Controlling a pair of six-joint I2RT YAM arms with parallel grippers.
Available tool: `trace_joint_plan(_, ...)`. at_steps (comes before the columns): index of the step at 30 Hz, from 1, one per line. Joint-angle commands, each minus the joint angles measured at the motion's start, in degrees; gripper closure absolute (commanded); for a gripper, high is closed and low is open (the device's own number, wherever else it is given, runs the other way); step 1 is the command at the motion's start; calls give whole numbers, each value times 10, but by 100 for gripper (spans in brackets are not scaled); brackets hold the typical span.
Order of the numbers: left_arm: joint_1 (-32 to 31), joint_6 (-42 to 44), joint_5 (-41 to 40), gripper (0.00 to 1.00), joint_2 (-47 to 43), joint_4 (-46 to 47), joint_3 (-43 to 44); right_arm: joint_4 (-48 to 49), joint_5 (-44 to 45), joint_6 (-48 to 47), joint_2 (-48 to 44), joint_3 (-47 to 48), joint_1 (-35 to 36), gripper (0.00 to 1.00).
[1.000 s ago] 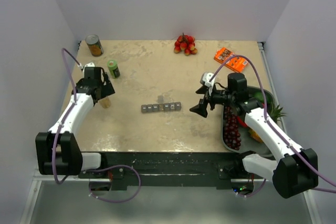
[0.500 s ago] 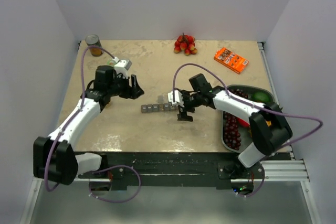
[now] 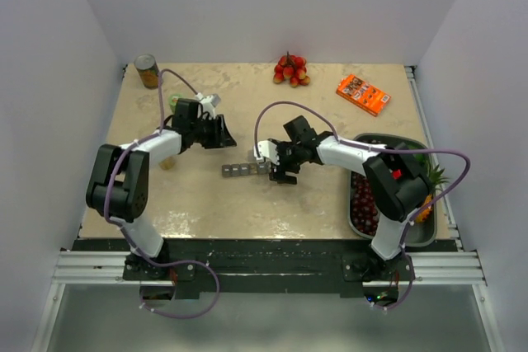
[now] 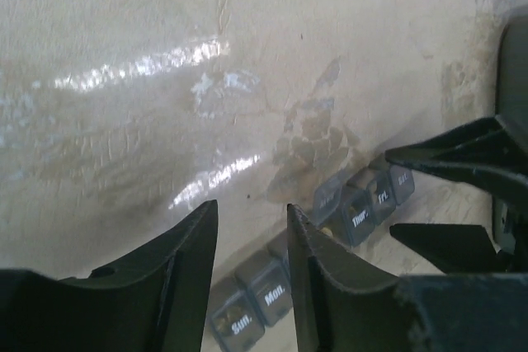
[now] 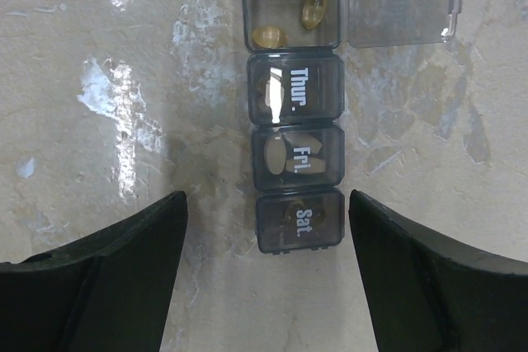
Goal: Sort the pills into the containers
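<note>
A pill box (image 5: 297,162) end between the wide-apart right jaws, left jaws narrowly apart, box just beyond them.

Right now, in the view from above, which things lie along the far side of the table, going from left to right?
tin can → bunch of red fruit → orange box
</note>
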Motion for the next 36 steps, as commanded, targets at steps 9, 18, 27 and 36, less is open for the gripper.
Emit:
trace_joint_plan(9,-43,-7,69,64,131,38,115,-6,50,-8,37,45,22,44)
trace_joint_plan(18,-56,-6,109,76,134,51,98,-14,55,-11,44,50,26,61)
trace_joint_plan(27,-61,-13,135,96,92,76,44,-21,57,-3,48,57,26,74)
trace_joint_plan(36,-82,-15,139,100,32,75,-9,-21,70,10,55,62,27,79)
